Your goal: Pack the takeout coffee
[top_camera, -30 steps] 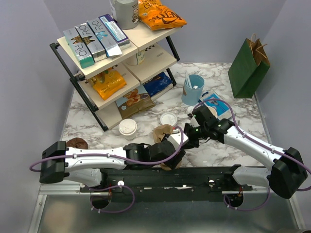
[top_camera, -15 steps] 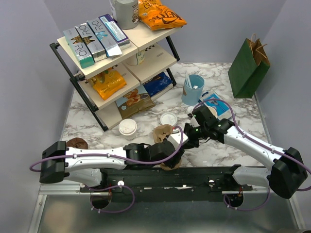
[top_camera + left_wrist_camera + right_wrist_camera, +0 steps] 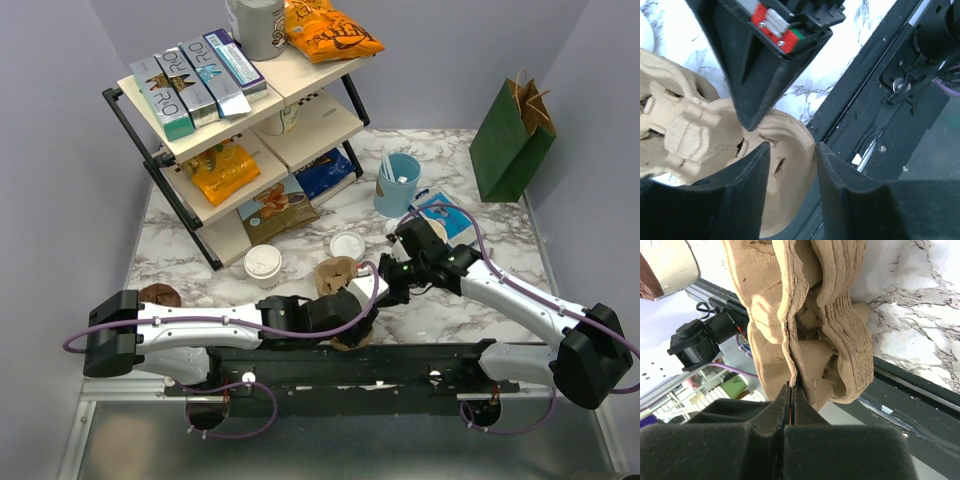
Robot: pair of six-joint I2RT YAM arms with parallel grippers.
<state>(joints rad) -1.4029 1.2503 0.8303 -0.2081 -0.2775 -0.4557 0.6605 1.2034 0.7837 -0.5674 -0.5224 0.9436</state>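
A cream takeout coffee cup with a white lid stands on the marble table to the left, and a loose white lid lies just behind the brown pulp cup carrier (image 3: 334, 274). In the right wrist view my right gripper (image 3: 791, 386) is shut on a thin edge of the carrier stack (image 3: 805, 315), and a cream cup (image 3: 667, 265) shows at the top left. My left gripper (image 3: 792, 147) is open at the table's near edge. One finger sits inside a carrier pocket (image 3: 785, 185) and the other outside its rim, with a gap left. Seen from above, both grippers meet at the carrier, the left (image 3: 350, 322) and the right (image 3: 388, 288).
A tilted three-tier shelf rack (image 3: 135, 125) with snack boxes and bags fills the back left. A light blue cup with white sticks (image 3: 398, 183), a blue packet (image 3: 445, 215) and a green paper bag (image 3: 512, 135) stand at the back right. A black rail (image 3: 420, 365) runs along the near edge.
My left gripper's jaws have narrowed around the carrier's rim and the hand has shifted slightly. The right gripper and the cup have not moved.
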